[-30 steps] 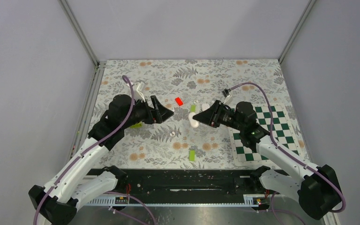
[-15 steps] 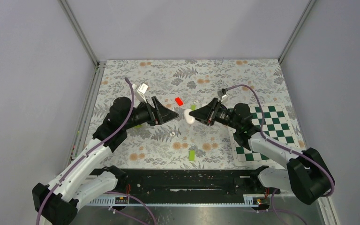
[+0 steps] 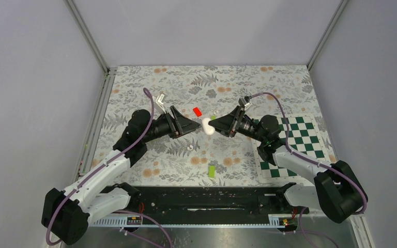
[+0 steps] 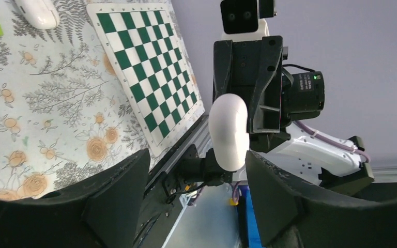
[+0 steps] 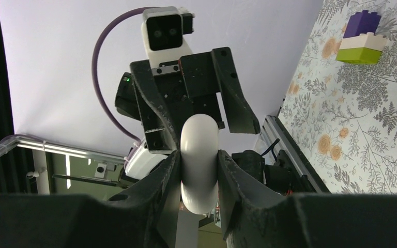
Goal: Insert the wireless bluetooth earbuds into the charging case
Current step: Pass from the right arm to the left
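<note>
right gripper [image 5: 198,155]: is clamping the case [image 5: 199,170] between both fingers and holding it up off the table.
left gripper [image 4: 196,157]: is facing the right gripper with its jaws spread wide, one finger on each side of the case's free end, with a gap showing on only one side.
case: is hanging in the air between the two grippers.
earbud [image 3: 190,146]: is lying on the flowered cloth [image 3: 150,82], nearer the arm bases and apart from the case.
red block [image 3: 197,111]: is lying just beyond the left gripper.

The floral table [image 3: 150,85] holds a checkered mat [image 3: 310,140], red block [image 3: 197,111], green block [image 3: 212,171].
</note>
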`<action>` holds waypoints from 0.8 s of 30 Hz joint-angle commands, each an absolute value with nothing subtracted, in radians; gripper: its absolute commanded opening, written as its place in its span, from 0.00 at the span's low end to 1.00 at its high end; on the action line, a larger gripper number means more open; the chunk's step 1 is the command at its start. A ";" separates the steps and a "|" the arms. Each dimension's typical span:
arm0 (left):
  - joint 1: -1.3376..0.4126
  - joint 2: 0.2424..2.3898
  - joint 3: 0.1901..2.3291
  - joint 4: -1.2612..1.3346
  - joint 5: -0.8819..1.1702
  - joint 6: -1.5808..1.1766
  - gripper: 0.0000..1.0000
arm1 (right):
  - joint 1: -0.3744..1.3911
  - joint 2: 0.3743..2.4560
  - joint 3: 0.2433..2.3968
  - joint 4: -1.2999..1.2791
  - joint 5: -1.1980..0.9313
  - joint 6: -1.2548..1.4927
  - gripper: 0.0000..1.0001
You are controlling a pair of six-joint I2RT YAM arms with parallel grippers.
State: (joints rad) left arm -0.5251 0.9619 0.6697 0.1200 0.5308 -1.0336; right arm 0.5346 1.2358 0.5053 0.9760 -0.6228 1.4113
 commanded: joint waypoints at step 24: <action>-0.568 1.094 0.657 0.546 0.621 -1.230 0.46 | 0.545 1.194 0.591 0.916 -0.638 1.355 0.00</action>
State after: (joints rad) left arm -0.5621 1.0908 0.6422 0.4309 0.6010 -1.1969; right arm 0.5354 1.2213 0.5327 0.9333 -0.6228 1.3994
